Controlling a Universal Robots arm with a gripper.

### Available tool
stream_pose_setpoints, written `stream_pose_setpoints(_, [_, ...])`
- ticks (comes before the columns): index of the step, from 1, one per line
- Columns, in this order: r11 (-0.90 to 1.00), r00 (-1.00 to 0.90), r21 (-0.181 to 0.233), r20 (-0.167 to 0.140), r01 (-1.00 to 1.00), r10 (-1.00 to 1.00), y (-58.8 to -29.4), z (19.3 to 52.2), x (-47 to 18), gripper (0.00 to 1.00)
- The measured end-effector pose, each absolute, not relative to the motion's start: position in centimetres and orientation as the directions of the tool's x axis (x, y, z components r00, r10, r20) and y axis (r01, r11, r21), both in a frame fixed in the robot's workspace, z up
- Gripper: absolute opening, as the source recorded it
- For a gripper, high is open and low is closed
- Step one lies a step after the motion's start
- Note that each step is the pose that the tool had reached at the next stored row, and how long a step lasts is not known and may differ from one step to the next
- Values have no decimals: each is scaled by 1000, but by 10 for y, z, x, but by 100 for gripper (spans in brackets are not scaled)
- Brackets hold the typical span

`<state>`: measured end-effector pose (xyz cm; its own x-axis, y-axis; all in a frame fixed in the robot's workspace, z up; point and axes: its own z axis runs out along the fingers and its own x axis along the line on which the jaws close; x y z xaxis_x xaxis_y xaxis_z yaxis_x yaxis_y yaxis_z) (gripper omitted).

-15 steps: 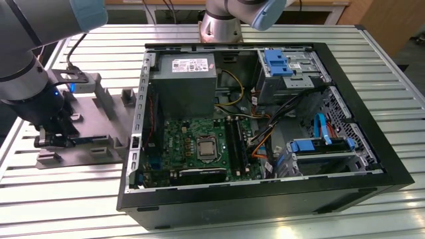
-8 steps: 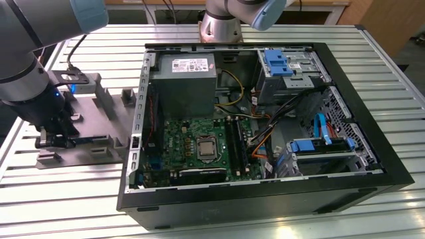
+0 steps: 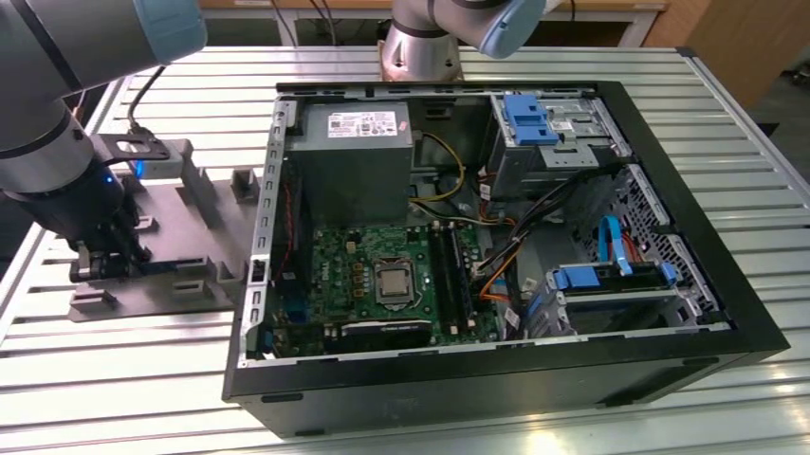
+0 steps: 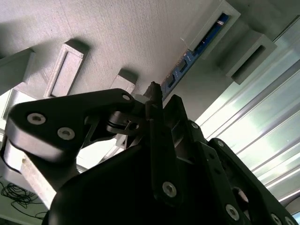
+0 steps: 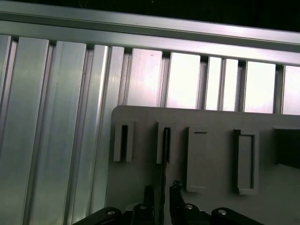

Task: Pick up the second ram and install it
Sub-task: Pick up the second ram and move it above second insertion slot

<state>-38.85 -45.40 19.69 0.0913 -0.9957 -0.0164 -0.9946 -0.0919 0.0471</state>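
The second ram (image 4: 206, 40) is a thin blue-green board standing on edge in the slotted blocks of the grey tray (image 4: 117, 28). In the first wrist view the second ram (image 5: 166, 145) appears edge-on as a dark thin line running from a tray slot down between my fingers. My gripper (image 5: 162, 190) straddles it near its middle, with a black finger (image 5: 149, 197) on each side and a narrow gap showing at both. In the exterior view my gripper (image 3: 108, 261) is low over the tray (image 3: 190, 237) at the exterior view's left.
An open black computer case (image 3: 506, 379) lies to the tray's right in the exterior view, with a green motherboard (image 3: 341, 275) and long black memory slots (image 3: 450, 275) inside. Cables, a power supply (image 3: 355, 152) and blue drive bays crowd the case. Ribbed aluminium table (image 5: 56, 117) surrounds the tray.
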Motion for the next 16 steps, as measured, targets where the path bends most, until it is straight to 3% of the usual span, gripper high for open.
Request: stream_pose_setpoints(16, [-92,92,19,-12,-996,-996,-454,200,-389,27])
